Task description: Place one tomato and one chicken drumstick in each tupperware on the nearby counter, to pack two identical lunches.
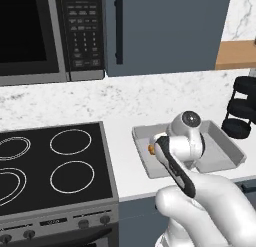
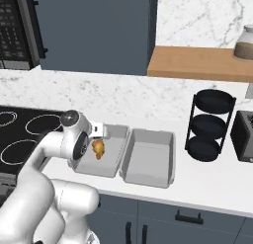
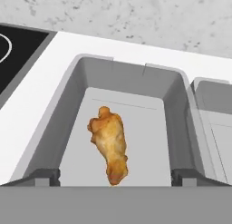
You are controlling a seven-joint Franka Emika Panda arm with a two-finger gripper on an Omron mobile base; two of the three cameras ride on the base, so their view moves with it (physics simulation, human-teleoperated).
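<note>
Drumstick (image 3: 110,145) inside left tupperware (image 3: 77,89)

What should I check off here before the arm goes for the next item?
1. Chicken drumstick lies inside the left tupperware: ok.
2. Jaws of the gripper open, clear of the drumstick: ok.
3. Right tupperware holds nothing yet, ready to fill: ok.
4. Both containers sit flat on the counter, side by side: ok.
5. Tomato in the left tupperware: not ok.
6. Where the remaining food lies: cannot tell.
</note>
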